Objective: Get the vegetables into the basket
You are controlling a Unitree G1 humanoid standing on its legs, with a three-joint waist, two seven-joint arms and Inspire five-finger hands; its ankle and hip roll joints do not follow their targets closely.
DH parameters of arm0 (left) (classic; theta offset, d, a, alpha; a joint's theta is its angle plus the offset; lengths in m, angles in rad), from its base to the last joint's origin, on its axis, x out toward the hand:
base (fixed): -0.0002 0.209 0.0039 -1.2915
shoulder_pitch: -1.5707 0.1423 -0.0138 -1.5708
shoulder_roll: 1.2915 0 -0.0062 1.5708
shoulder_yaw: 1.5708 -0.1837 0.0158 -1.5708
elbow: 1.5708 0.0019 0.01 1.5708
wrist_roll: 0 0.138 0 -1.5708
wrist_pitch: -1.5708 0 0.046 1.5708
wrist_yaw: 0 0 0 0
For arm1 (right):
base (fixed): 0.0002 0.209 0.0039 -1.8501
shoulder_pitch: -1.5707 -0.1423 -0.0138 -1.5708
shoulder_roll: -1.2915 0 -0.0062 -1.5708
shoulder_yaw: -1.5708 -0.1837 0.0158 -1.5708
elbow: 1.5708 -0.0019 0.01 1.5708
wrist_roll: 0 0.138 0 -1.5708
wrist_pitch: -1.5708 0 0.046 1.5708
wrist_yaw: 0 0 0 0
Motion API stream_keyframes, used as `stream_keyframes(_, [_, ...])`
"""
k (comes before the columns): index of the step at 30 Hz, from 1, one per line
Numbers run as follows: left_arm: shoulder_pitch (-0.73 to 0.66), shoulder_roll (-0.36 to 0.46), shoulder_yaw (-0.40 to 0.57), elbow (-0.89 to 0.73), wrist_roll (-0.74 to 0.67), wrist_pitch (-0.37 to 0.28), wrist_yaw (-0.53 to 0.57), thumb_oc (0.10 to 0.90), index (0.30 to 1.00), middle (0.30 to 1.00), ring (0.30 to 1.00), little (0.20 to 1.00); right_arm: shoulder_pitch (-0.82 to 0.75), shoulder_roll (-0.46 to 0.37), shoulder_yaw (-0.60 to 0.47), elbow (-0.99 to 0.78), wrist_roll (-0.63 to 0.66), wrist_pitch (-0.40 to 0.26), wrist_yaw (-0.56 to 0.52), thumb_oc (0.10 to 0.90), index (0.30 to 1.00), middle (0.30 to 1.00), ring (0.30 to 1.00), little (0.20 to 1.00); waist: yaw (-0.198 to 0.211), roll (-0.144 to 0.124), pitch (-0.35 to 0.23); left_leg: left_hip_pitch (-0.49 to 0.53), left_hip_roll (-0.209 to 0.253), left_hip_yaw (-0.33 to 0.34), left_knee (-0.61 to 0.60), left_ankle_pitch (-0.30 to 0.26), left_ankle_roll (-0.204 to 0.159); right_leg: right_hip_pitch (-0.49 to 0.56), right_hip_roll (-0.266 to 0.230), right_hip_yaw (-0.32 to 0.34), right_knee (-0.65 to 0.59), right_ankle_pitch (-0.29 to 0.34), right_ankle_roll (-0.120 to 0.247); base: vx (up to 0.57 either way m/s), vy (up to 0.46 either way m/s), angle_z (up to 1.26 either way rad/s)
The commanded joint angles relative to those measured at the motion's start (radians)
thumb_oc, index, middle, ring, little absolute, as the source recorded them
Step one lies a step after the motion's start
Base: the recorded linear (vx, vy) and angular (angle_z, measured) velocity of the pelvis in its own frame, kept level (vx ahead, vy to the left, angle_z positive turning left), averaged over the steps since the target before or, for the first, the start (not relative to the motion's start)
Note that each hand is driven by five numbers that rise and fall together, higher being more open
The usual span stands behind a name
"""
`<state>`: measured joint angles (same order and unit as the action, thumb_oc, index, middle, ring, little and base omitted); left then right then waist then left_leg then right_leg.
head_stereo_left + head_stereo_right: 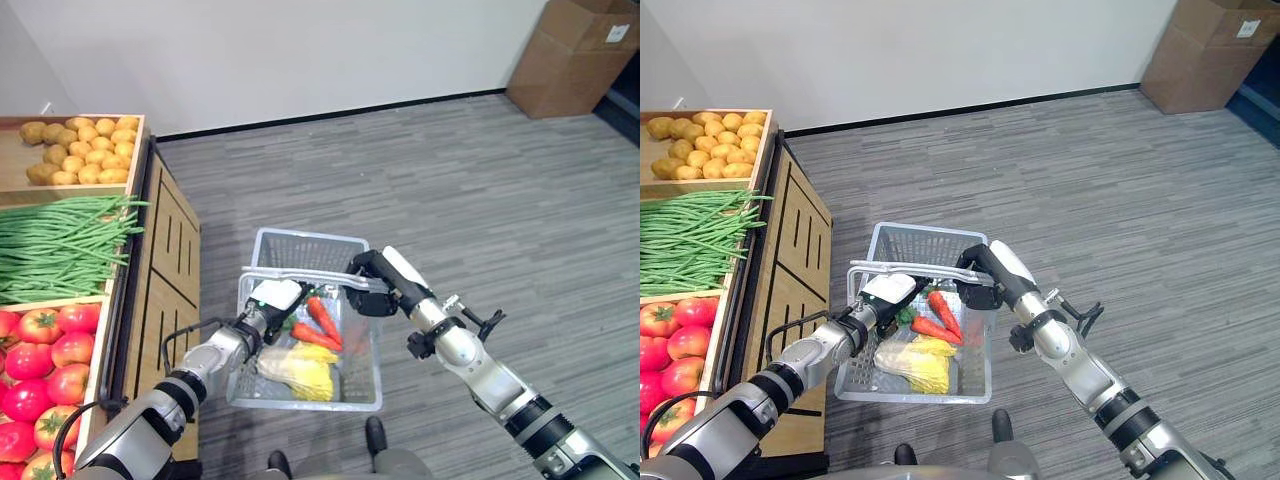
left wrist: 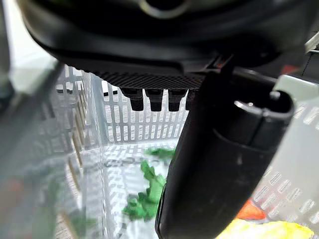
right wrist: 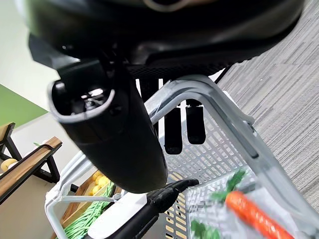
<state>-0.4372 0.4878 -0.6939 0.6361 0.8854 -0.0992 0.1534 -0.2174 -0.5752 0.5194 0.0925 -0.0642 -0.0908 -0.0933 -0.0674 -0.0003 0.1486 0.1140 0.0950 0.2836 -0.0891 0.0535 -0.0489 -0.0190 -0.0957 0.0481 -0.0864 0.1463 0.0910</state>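
The right hand holds the basket [image 1: 268, 245] by its handle [image 1: 915, 268], vegetables already inside.

Eye views: right hand [image 1: 372, 285] curls round the handle, while the left hand's fingers are opening; carrots [image 1: 320, 322] and yellow produce [image 1: 300, 365] lie within. The wooden stand [image 1: 165, 240] sits close on the robot's left, while open floor [image 1: 480, 190] lies ahead. Left wrist view: fingers [image 2: 154, 98] spread near the basket's wall. Right wrist view: fingers [image 3: 173, 130] wrap the handle.
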Motion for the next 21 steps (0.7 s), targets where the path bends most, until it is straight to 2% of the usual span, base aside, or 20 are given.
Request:
stream_keyframes(1, [-0.082,-0.004,-0.002,-0.085,-0.032,-0.064,0.066,0.9,1.0,1.0,1.0,1.0,-0.106,0.046,-0.107,-0.085,0.022,-0.142,-0.098,0.4,0.3,0.3,0.3,0.3,0.017,-0.017,-0.099,-0.014,0.019,-0.054,0.002,-0.016,-0.031,0.065,-0.054,-0.086,0.0,-0.063,0.081,0.0,0.0,0.0])
stream_keyframes(2, [-0.067,-0.002,-0.008,-0.179,-0.096,-0.112,0.048,0.9,1.0,1.0,1.0,1.0,-0.103,0.05,-0.121,-0.056,0.014,-0.134,-0.108,0.4,0.3,0.3,0.3,0.3,0.023,-0.016,-0.098,-0.017,0.018,-0.06,0.002,-0.016,-0.03,0.067,-0.055,-0.09,0.0,-0.063,0.08,0.0,0.0,0.0])
stream_keyframes(5, [-0.055,0.006,-0.006,-0.216,-0.127,-0.123,0.03,0.9,1.0,1.0,1.0,1.0,-0.103,0.053,-0.127,-0.038,0.01,-0.133,-0.116,0.4,0.3,0.3,0.3,0.3,0.024,-0.016,-0.099,-0.018,0.018,-0.063,0.002,-0.016,-0.029,0.069,-0.056,-0.094,0.0,-0.064,0.08,0.0,0.0,0.0])
stream_keyframes(6, [-0.024,0.01,-0.004,-0.336,-0.248,-0.179,-0.012,0.9,1.0,1.0,1.0,1.0,-0.1,0.061,-0.149,0.008,-0.009,-0.122,-0.136,0.4,0.3,0.3,0.3,0.3,0.032,-0.015,-0.098,-0.02,0.014,-0.071,0.002,-0.016,-0.026,0.072,-0.057,-0.1,0.0,-0.064,0.08,0.0,0.0,0.0])
stream_keyframes(7, [-0.011,0.015,0.001,-0.363,-0.291,-0.185,-0.031,0.9,1.0,1.0,1.0,1.0,-0.1,0.067,-0.155,0.027,-0.014,-0.121,-0.144,0.4,0.3,0.3,0.3,0.3,0.034,-0.015,-0.1,-0.021,0.013,-0.074,0.002,-0.015,-0.025,0.073,-0.058,-0.101,-0.001,-0.064,0.08,0.0,0.0,0.0])
stream_keyframes(10, [0.044,0.023,-0.002,-0.482,-0.552,-0.237,-0.143,0.9,1.0,1.0,1.0,1.0,-0.104,0.087,-0.173,0.1,-0.024,-0.112,-0.167,0.4,0.3,0.3,0.3,0.3,0.04,-0.015,-0.103,-0.024,0.011,-0.083,0.002,-0.014,-0.022,0.075,-0.061,-0.106,-0.001,-0.061,0.079,-0.01,0.003,0.11])
stream_keyframes(13, [0.102,0.034,-0.002,-0.551,-0.779,-0.226,-0.191,0.9,1.0,1.0,1.0,1.0,-0.112,0.11,-0.187,0.205,-0.029,-0.102,-0.192,0.4,0.3,0.3,0.3,0.3,0.049,-0.014,-0.104,-0.028,0.007,-0.09,0.002,-0.011,-0.021,0.076,-0.063,-0.112,-0.001,-0.058,0.079,-0.02,0.005,0.13])
stream_keyframes(16, [0.164,0.078,-0.004,-0.624,-0.957,-0.216,-0.248,0.9,1.0,1.0,1.0,1.0,-0.121,0.122,-0.207,0.348,-0.053,-0.083,-0.223,0.4,0.3,0.3,0.3,0.3,0.062,-0.012,-0.108,-0.031,0.006,-0.1,0.002,-0.01,-0.019,0.076,-0.066,-0.118,-0.001,-0.057,0.076,-0.02,-0.002,0.06])
stream_keyframes(21, [0.248,0.128,0.028,-0.637,-1.046,-0.203,-0.277,0.9,1.0,1.0,1.0,1.0,-0.116,0.126,-0.243,0.498,-0.053,-0.069,-0.248,0.4,0.3,0.3,0.3,0.3,0.077,-0.012,-0.107,-0.036,0.005,-0.113,0.002,-0.007,-0.02,0.078,-0.066,-0.125,-0.001,-0.056,0.075,-0.01,-0.005,0.08])
